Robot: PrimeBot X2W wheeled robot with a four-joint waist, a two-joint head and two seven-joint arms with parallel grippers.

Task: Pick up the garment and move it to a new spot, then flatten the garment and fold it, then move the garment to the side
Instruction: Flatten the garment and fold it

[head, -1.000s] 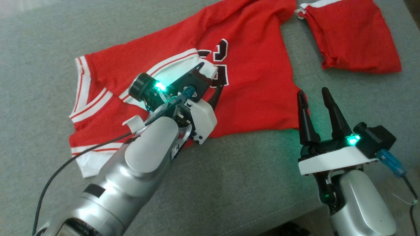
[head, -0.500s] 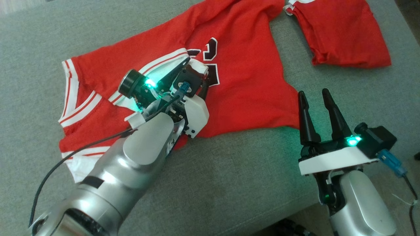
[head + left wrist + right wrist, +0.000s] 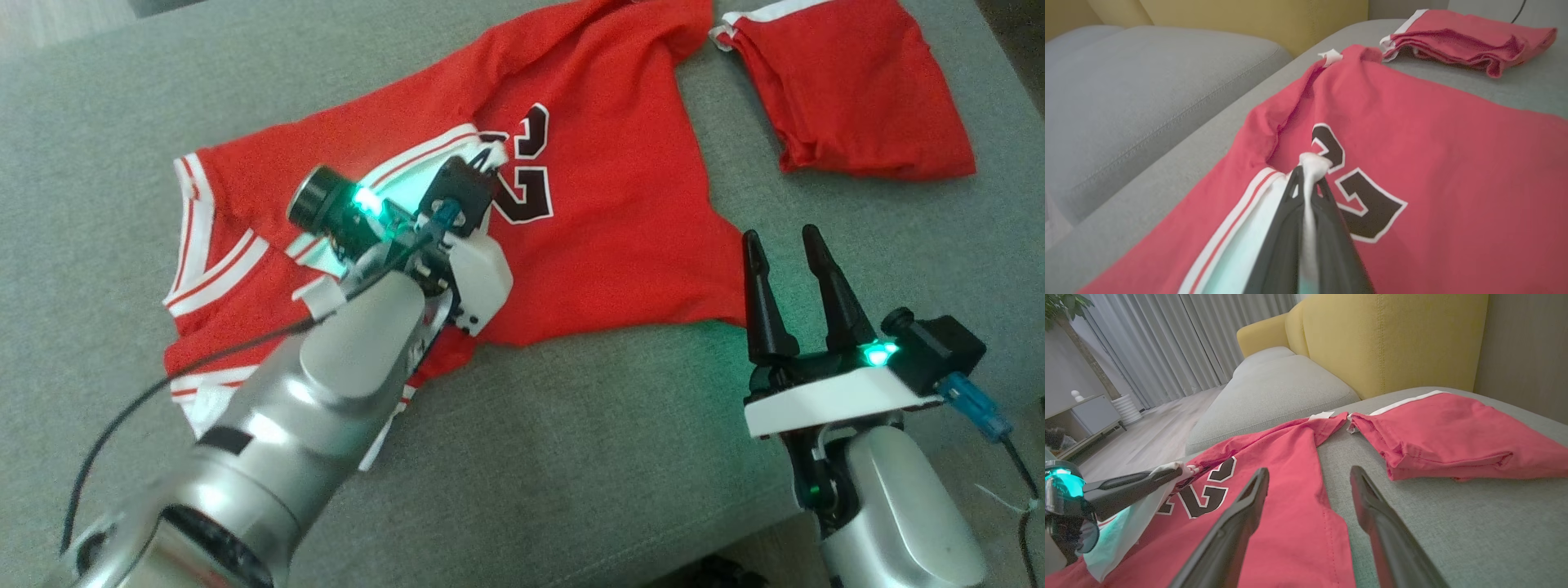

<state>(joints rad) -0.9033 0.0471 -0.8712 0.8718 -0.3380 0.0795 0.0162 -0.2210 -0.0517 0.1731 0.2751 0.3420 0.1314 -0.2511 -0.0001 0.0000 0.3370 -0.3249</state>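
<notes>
My left fingers [image 3: 487,155] are pinched shut on the red jersey [image 3: 620,229]. From the head view they reach down onto its white-edged opening, just beside the black numerals. The jersey lies spread, a little rumpled, across the grey cushion [image 3: 571,474]. My right fingers [image 3: 780,235] hover spread wide and empty just off its near right edge. A folded red garment [image 3: 857,90] lies at the far right, close to the jersey's far corner.

From my left wrist, a bunch of white trim [image 3: 1312,161] pokes out between my two closed tips. The cloth is drawn up into a small peak there, while the rest of the jersey lies on the cushion.

From my right wrist, my own fingers stand apart with nothing between them, over the jersey's edge and the bare cushion. My left fingers come in from the side, clamped on the white cloth. A yellow backrest [image 3: 1392,343] rises beyond.

I judge this to be the flattening step, with the hold made on the folded-over white part to pull it open. The next move calls for pulling the pinch back off the numerals and letting go, with the jersey staying on the cushion. Then I must go on flattening the jersey where it lies. A thin bite of trim could slip, so a slow pull seems wise.
</notes>
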